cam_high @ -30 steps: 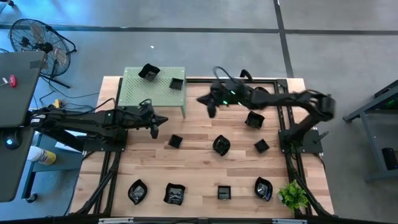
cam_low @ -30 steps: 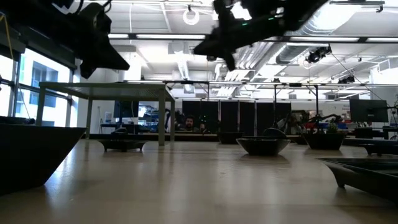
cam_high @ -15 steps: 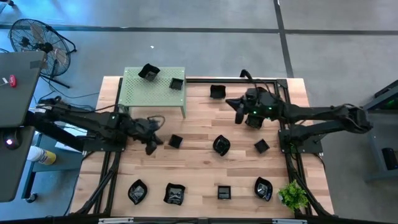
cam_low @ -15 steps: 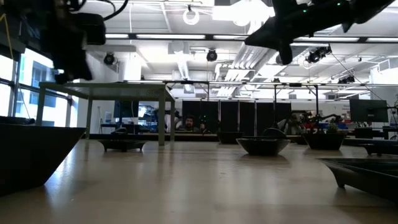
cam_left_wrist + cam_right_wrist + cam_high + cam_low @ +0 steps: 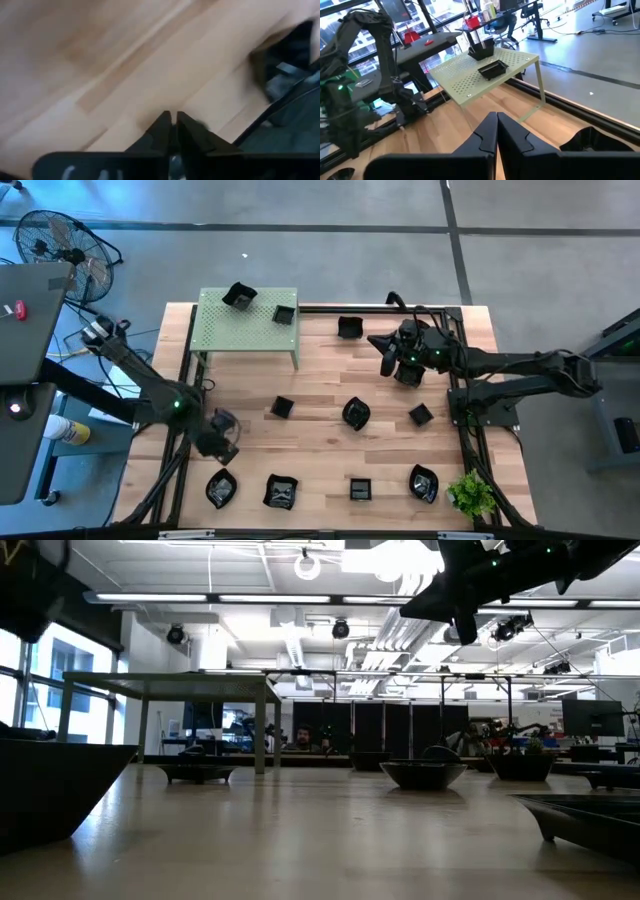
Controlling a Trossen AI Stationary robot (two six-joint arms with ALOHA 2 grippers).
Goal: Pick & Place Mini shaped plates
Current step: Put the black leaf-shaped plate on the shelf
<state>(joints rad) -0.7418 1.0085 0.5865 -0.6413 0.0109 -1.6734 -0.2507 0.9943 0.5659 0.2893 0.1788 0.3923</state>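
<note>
Several mini shaped plates, small and glossy black, lie about. Two rest on the green perforated shelf (image 5: 245,330), one of them at its far edge (image 5: 238,295). Others lie flat on the wooden table, such as one at mid-table (image 5: 282,407) and one in the near row (image 5: 220,488). My left gripper (image 5: 222,435) hangs slightly open over bare wood near the left edge, tipped downward, holding nothing (image 5: 173,126). My right gripper (image 5: 384,356) is shut and empty, held level above the table's far right, beside a plate (image 5: 410,373).
A small green plant (image 5: 470,495) stands at the near right corner. A black metal frame (image 5: 462,380) runs along the table's edges. Bare wood lies between the shelf and the near row of plates. A fan (image 5: 62,242) and a desk stand off the table's left.
My left gripper has swung from beside the green shelf toward the table's near left edge, sinking a little, rolling and tipping to point downward. My right gripper drew back from the far middle toward the right edge, then held still. No plate has moved.
</note>
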